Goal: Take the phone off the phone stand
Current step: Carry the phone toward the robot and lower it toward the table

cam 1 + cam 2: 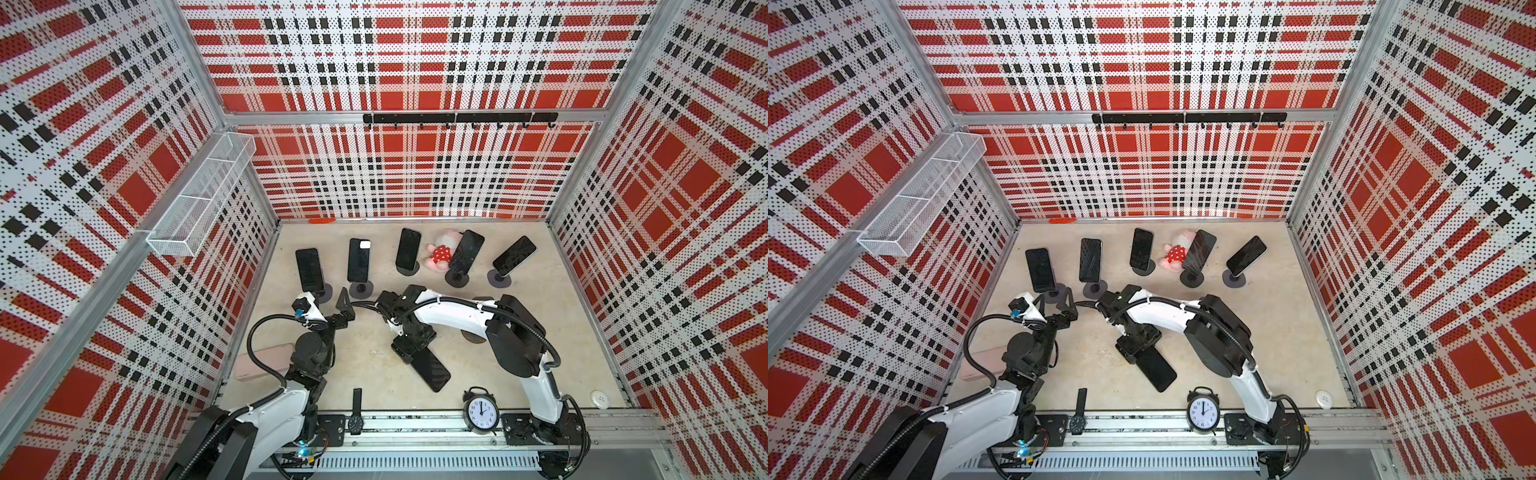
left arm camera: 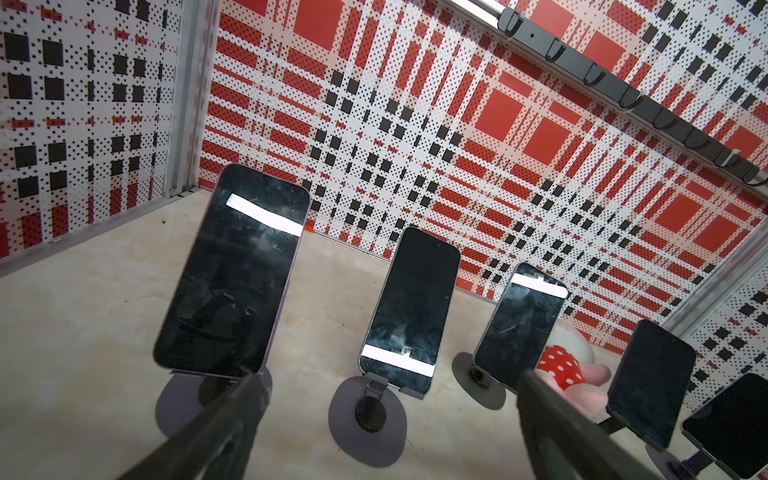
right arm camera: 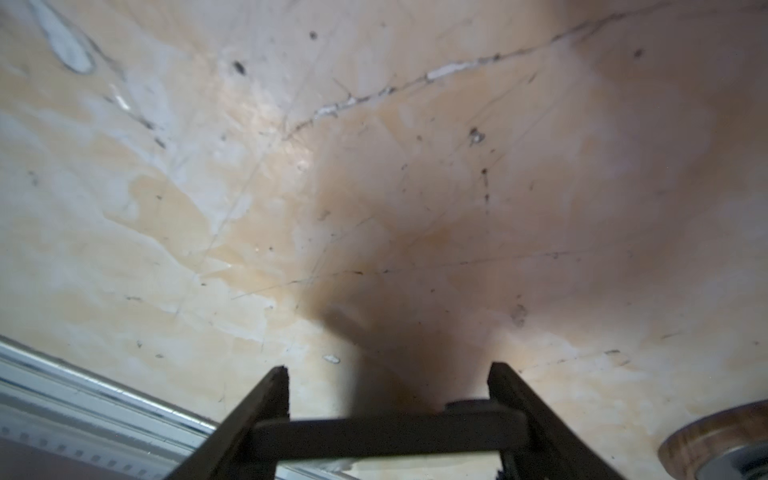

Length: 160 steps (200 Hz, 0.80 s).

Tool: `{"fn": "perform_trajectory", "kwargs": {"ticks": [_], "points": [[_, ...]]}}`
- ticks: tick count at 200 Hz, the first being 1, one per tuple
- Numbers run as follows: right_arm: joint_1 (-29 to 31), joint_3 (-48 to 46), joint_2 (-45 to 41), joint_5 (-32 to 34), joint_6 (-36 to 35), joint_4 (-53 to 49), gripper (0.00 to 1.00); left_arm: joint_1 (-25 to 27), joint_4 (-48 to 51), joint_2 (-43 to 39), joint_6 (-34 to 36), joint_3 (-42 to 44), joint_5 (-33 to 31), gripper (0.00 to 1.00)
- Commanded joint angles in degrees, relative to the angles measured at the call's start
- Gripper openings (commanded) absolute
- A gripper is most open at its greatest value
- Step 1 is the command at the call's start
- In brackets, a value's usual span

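Both top views show the table [image 1: 540, 332] with a row [image 1: 407, 249] of five docked handsets at its back (screens dark). Nearer the front, the right gripper [image 1: 409, 348] is clamped on the phone [image 1: 432, 370], well apart from the row. Left gripper [image 1: 1054, 301] gapes wide, empty.

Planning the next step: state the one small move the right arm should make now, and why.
Probably lower the right end effector slightly and open it, laying the black phone on the table. It is clamped across its width, away from the stands, over bare tabletop, so only release seems left.
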State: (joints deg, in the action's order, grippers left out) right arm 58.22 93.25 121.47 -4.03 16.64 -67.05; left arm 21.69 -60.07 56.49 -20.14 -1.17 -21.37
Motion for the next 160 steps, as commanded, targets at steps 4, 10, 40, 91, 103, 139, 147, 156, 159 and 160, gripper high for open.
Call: {"fn": "perform_trajectory", "kwargs": {"ticks": [4,10,40,91,103,139,147,156,159,160], "points": [[1.18,0.20,1.21,1.05,1.08,-2.04,0.69,0.25,-2.06,0.14,0.88,-0.01,0.67,0.98],[1.33,0.18,1.38,1.11,1.39,-2.04,0.69,0.28,-2.04,-0.11,1.06,0.03,0.78,0.98],[1.94,1.00,3.32,3.93,2.70,-2.58,0.69,0.28,-1.97,-2.15,0.98,0.98,-1.35,0.98],[2.47,1.23,5.62,8.30,4.10,-3.11,0.70,0.28,-1.31,-5.27,2.38,2.04,-5.58,0.98],[2.46,0.93,5.51,7.07,3.91,-2.55,0.71,0.28,-1.09,-6.37,2.63,2.51,-6.19,0.98],[2.50,-0.48,5.55,3.89,3.33,-0.69,0.73,0.28,-0.01,-8.32,2.91,2.85,-6.91,0.98],[2.41,-0.87,5.37,3.42,3.39,-0.27,0.74,0.28,0.19,-8.33,2.79,2.92,-7.35,0.98],[2.43,-1.43,4.99,2.63,3.23,0.43,0.74,0.28,0.18,-8.22,2.58,2.88,-7.63,0.98],[2.35,-1.60,4.93,2.32,3.22,0.69,0.74,0.28,0.14,-8.08,2.54,2.88,-7.64,0.98],[2.35,-1.68,4.88,2.21,3.13,0.78,0.74,0.28,0.14,-8.03,2.51,2.86,-7.59,0.98]]}}
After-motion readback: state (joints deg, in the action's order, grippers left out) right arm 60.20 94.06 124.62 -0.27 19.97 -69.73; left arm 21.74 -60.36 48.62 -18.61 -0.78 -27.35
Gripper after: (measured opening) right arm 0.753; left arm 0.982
